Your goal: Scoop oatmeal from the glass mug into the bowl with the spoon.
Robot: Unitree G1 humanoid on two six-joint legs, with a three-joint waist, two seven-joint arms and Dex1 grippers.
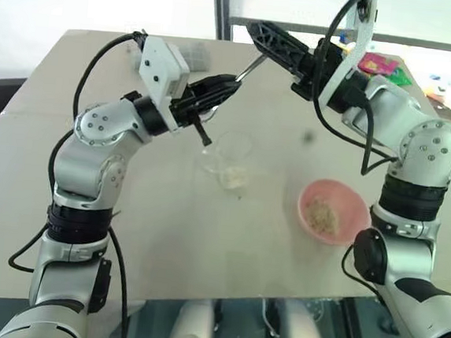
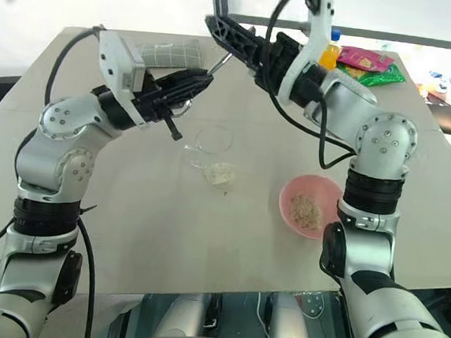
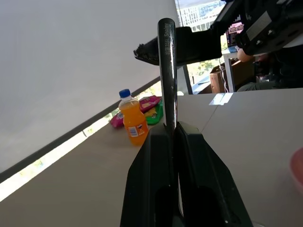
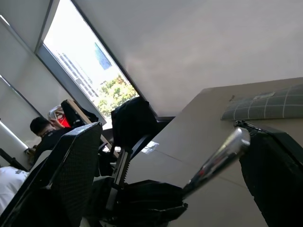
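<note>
My left gripper (image 1: 223, 87) is shut on the spoon (image 3: 166, 71), raised above the table behind the glass mug (image 1: 230, 157). The shiny handle slants up out of the fingers (image 3: 189, 156). My right gripper (image 4: 170, 130) stands open with the handle's end (image 4: 222, 152) between its two fingers, close to one of them; I cannot tell whether it touches. The mug stands on the table with a little oatmeal (image 2: 221, 173) at its bottom. To its right sits the pink bowl (image 1: 354, 204) holding a small heap of oatmeal (image 1: 324, 216).
At the table's far side lie a grey checked cloth (image 2: 172, 54), an orange drink bottle (image 3: 132, 120) and bright snack packets (image 2: 365, 66). A person (image 4: 40, 127) sits beyond the table by the window. The table's near edge runs just below the bowl.
</note>
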